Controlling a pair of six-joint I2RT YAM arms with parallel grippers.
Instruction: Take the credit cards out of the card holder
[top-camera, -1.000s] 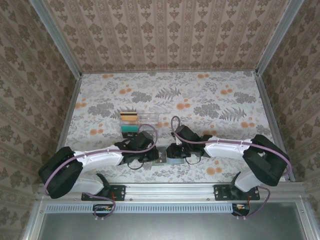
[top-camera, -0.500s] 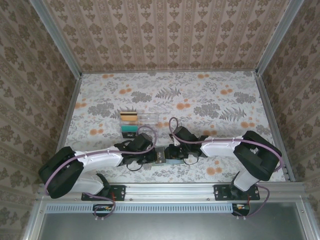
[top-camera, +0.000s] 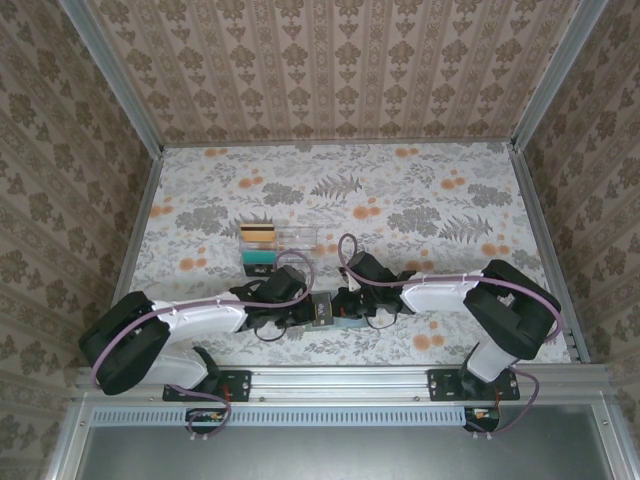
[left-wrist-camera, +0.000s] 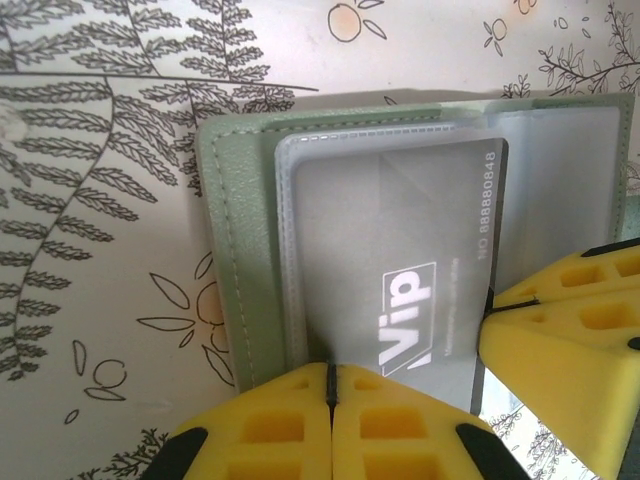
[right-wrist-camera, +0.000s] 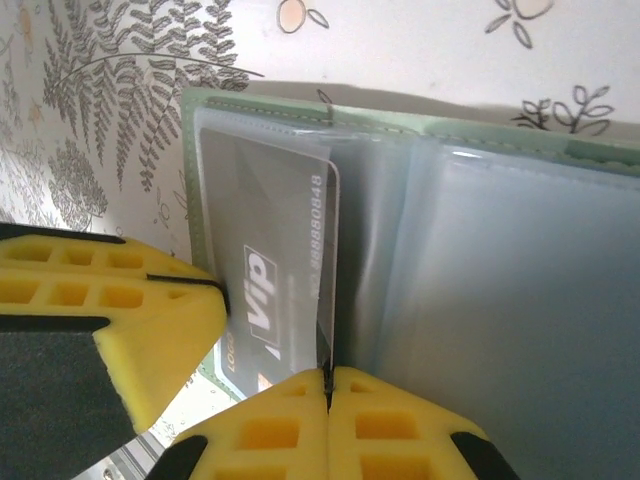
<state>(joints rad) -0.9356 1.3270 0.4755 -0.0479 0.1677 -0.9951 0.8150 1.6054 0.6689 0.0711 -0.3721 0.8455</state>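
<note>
Yellow foam jaws together, the right gripper (right-wrist-camera: 327, 385) pinches the free edge of the grey credit card (right-wrist-camera: 265, 260); the left gripper (left-wrist-camera: 330, 385) clamps the sage card holder (left-wrist-camera: 225, 250), open on the floral table (left-wrist-camera: 100, 150). Extraction apparently beginning; next, likely, a straight outward pull.

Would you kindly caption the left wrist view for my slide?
Left gripper shut at the edge of the open card holder, grey Vip card inside.

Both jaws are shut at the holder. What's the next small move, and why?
Probably draw the right gripper slowly away from the left gripper, sliding the card out of its clear sleeve. Its jaws look shut on the card's free edge, the left one seems to pin the holder, and the card sits mostly inside.
</note>
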